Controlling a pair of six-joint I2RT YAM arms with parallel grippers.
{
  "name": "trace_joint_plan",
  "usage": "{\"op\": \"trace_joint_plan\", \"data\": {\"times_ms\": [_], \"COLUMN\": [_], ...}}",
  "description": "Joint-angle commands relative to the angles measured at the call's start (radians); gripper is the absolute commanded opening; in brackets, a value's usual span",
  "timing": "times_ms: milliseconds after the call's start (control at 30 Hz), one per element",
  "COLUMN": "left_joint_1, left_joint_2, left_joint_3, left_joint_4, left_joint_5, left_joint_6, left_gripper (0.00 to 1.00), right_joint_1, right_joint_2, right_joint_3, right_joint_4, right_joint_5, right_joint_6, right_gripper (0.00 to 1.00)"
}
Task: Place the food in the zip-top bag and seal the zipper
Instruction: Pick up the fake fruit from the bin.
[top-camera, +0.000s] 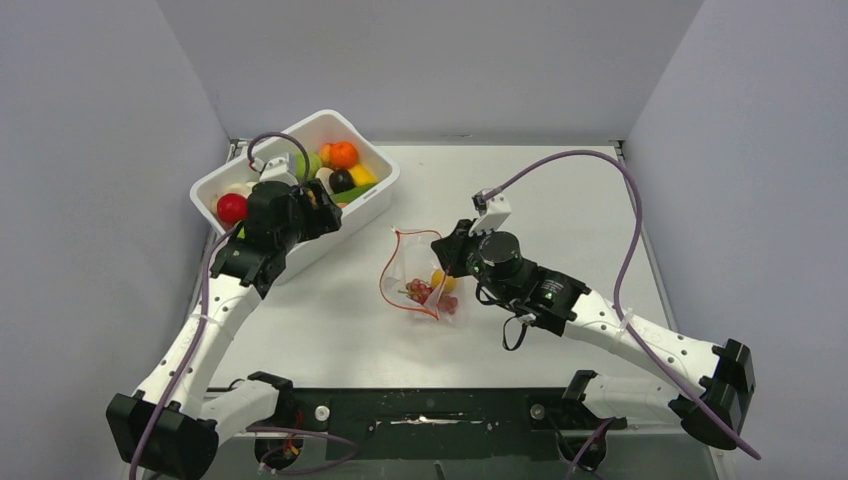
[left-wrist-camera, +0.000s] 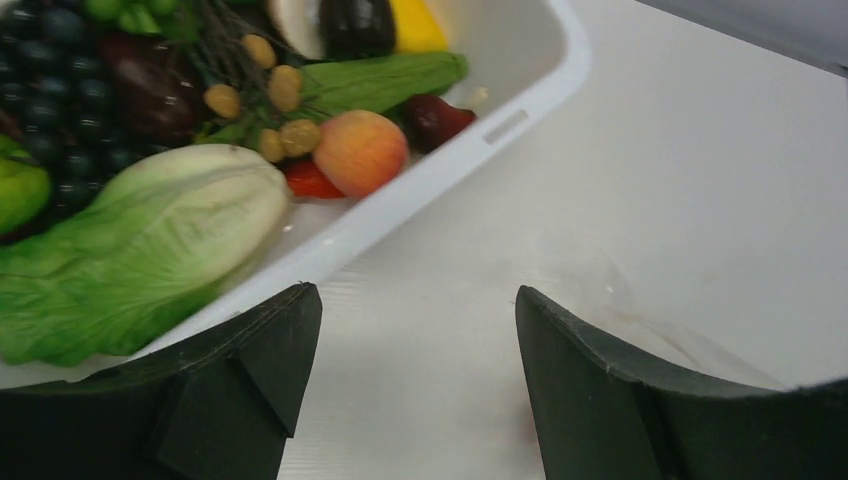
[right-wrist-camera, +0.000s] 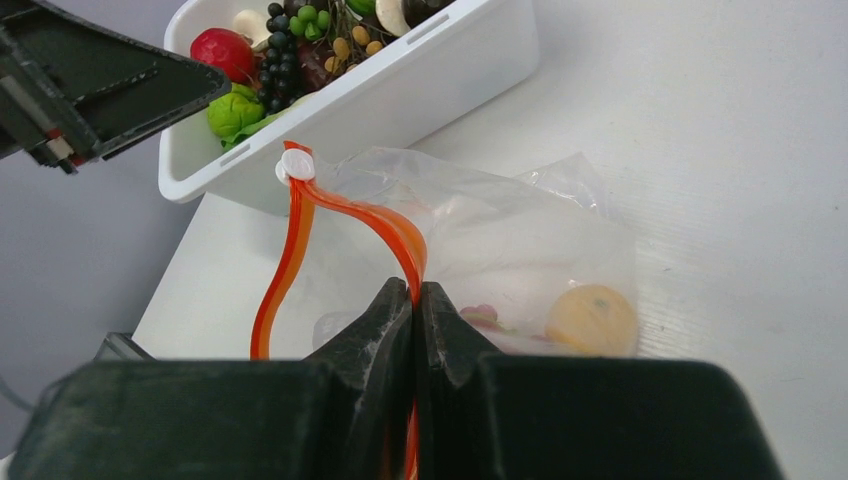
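Orange-red zipper (right-wrist-camera: 290, 230) runs in an open loop along the mouth of the clear bag (top-camera: 425, 275). The bag lies mid-bench between the two arms, near the white bin (top-camera: 365, 200), with a yellow round piece (right-wrist-camera: 590, 320) and some reddish bits inside.

The step in hand looks like fetching another piece of food. To do it well, the left arm should come down squarely over one loose item, perhaps the peach (left-wrist-camera: 360, 150), clear of the bin's rim, while the right side holds the mouth up and gaping.

The right jaws are pinched tight on the zipper strip. The left jaws stand wide apart with nothing between them, by the bin's near wall.
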Motion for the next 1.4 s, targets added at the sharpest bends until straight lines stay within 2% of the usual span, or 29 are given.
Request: {"op": "trace_joint_plan", "data": {"times_ms": [0,167,433,567,733,967,1367], "left_joint_1": [0.074,0.209,0.349,0.406,0.469,0.533,0.614], "left_joint_2": [0.056,0.139,0.267,0.330,0.420,0.544,0.642], "left_joint_3": [0.076,0.099,0.156,0.200,0.262,0.330,0.350], "left_joint_4": [0.003,0.012,0.066,0.118,0.134,0.113,0.123], "left_joint_5": [-0.219,-0.238,-0.252,-0.239,-0.201,-0.129,-0.067], "left_joint_6": [0.085,0.094,0.148,0.185,0.203,0.218,0.206], "left_gripper": [0.70,0.62,0.60,0.70,0.78,0.79,0.79], "right_joint_1": [-0.007,-0.011,-0.016,-0.019,-0.018,-0.021,-0.034], "right_joint_2": [-0.060,-0.100,-0.139,-0.138,-0.141,-0.152,-0.125], "right_joint_3": [-0.004,-0.026,-0.044,-0.032,-0.026,-0.022,0.007], "right_joint_4": [0.014,0.007,0.007,0.001,-0.008,-0.014,-0.008], "right_joint_5": [0.024,0.022,0.032,0.032,0.039,0.077,0.097], "right_joint_6": [-0.039,-0.048,-0.046,-0.050,-0.054,-0.067,-0.112], "right_gripper": [0.00,0.00,0.00,0.00,0.00,0.00,0.00]}}
